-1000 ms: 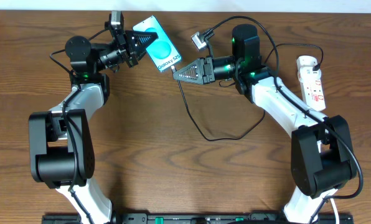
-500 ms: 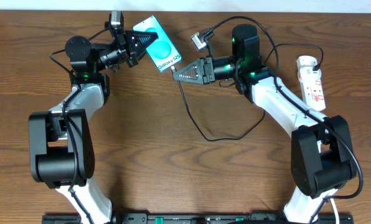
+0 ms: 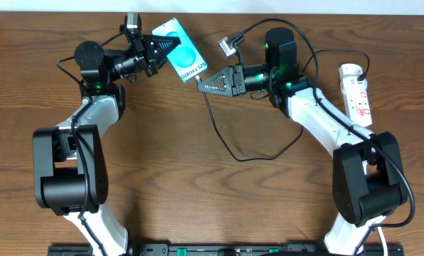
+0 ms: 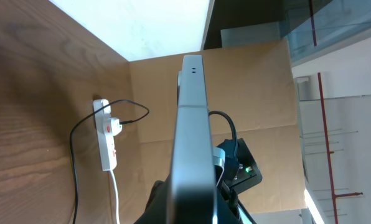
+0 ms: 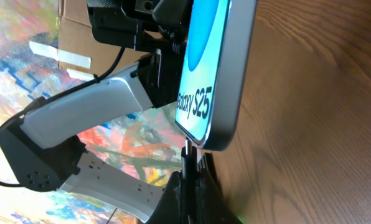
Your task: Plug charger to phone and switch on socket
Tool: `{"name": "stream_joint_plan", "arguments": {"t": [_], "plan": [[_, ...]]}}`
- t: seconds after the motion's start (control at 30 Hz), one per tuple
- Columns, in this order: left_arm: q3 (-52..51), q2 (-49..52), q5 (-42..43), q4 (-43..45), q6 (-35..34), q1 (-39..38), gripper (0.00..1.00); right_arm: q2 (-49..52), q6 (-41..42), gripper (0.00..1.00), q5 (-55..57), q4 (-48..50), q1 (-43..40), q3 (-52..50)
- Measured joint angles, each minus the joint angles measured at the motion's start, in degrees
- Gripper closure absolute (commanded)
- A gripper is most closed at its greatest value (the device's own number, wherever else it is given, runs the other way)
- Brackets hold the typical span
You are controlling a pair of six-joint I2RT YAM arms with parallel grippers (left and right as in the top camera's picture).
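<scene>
left claw: the black two-finger left gripper (image 3: 173, 45) is closed on the left long edge of the phone and holds it up off the brown wooden table (image 3: 162, 163), at the far left-centre.
phone: a small rectangular smartphone with a teal-blue screen (image 3: 186, 57), a pale circle and "galaxy s25" lettering. it lies tilted between the two claws, lettered end towards the right arm. the left wrist view shows it edge-on.
right claw: the black right gripper (image 3: 202, 85) is pinched shut on the plug end of the charger, right at the phone's lettered end.
charger: a long thin black cable (image 3: 223, 139). its small tip meets the phone's end edge in the right wrist view. i cannot tell if it is seated. the rest sags in a loop onto the wood between the arms.
socket: a white elongated power strip with red-marked switches (image 3: 357, 92). it lies flat near the table's right edge, well apart from the phone, a white plug in its far end. switch position: cannot tell.
</scene>
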Motion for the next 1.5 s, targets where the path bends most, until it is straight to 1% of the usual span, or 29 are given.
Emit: {"name": "stream_joint_plan", "arguments": {"t": [0.57,1.5], "plan": [[0.00,0.00,-1.31,0.59,-0.02,0.00,0.93,0.00,-0.02,0.99,0.00,0.00,0.00,0.00],[0.00,0.00,-1.01,2.78,-0.02,-0.02,0.93,0.00,-0.02,0.99,0.20,0.00,0.00,0.00]]}}
